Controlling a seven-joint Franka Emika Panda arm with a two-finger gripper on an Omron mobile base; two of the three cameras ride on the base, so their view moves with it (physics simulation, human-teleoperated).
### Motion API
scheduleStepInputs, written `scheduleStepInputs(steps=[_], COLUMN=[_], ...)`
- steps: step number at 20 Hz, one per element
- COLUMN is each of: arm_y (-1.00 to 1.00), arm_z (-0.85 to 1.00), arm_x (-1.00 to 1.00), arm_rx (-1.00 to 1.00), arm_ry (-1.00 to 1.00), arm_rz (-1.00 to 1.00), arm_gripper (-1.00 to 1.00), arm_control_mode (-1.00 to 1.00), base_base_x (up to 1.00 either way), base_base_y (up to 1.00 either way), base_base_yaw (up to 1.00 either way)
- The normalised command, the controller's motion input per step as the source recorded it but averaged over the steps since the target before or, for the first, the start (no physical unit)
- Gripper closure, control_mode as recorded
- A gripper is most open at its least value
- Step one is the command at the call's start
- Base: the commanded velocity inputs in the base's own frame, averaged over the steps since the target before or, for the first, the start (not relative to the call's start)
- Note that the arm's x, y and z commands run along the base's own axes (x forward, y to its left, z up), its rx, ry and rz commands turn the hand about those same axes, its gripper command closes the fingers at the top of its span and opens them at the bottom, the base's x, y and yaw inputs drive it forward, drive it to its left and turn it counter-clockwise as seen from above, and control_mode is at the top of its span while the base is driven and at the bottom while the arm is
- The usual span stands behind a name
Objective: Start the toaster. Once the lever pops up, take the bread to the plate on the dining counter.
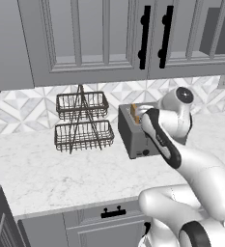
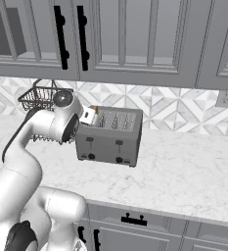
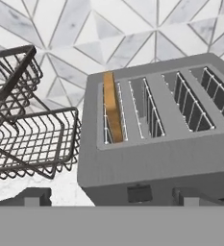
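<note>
The boxy grey metal toaster [image 2: 108, 136] with four slots sits on the white marble kitchen counter [image 1: 46, 173], near the tiled wall. A golden-tan slice of bread [image 3: 112, 106] stands up in the slot at the toaster's left end. Just beside the toaster on that same side is a dark two-tier wire basket rack [image 1: 82, 120]. The white robot arm [image 1: 169, 132] reaches over the toaster's top from the front. Its gripper [image 2: 88, 116] hangs above the bread end, with its jaws wide apart and holding nothing. Grey cupboards [image 2: 125, 34] with black handles hang above.
</note>
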Motion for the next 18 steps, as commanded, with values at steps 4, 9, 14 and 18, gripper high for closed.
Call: scheduleStepInputs(steps=[4,9,14,18], arm_y=[0.04,0.0,0.0,0.0], arm_z=[-0.13,-0.05,-0.1,-0.41], arm_x=[0.65,0.27,0.35,0.3], arm_rx=[0.0,0.0,0.0,-0.01], arm_ry=[0.0,0.0,0.02,0.08], arm_rz=[-0.01,0.0,0.0,0.0], arm_gripper=[-1.0,-1.0,-1.0,-1.0], arm_control_mode=[-1.0,-1.0,-1.0,-1.0], base_base_x=[0.0,0.0,0.0,0.0], base_base_y=[0.0,0.0,0.0,0.0], base_base_yaw=[0.0,0.0,0.0,0.0])
